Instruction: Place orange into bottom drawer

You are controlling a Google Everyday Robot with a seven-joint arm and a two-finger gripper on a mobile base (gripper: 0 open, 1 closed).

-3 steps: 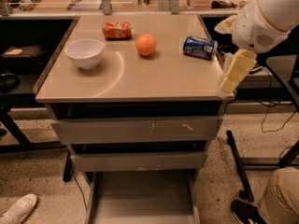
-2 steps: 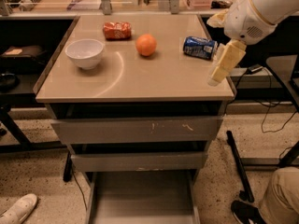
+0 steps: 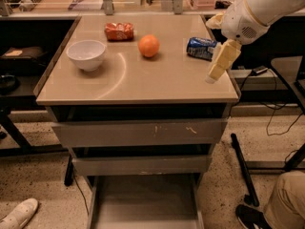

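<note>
The orange (image 3: 148, 46) sits on the tan tabletop (image 3: 152, 82), towards the back and near the middle. The bottom drawer (image 3: 143, 202) is pulled out below the table, and the part of its flat grey floor that shows is bare. My gripper (image 3: 212, 75) hangs from the white arm over the table's right edge. It points down and to the left, well to the right of the orange and just in front of a blue can (image 3: 201, 48). It holds nothing that I can see.
A white bowl (image 3: 86, 54) stands at the table's left and a red-orange snack bag (image 3: 119, 31) at the back. Two grey drawer fronts (image 3: 138, 133) above the bottom drawer are shut. A shoe (image 3: 16, 214) and a person's leg (image 3: 286, 204) are on the floor at either side.
My arm and gripper have moved left and slightly up, from beside the table's right edge to over its right rim. The orange and the drawers have not moved.
</note>
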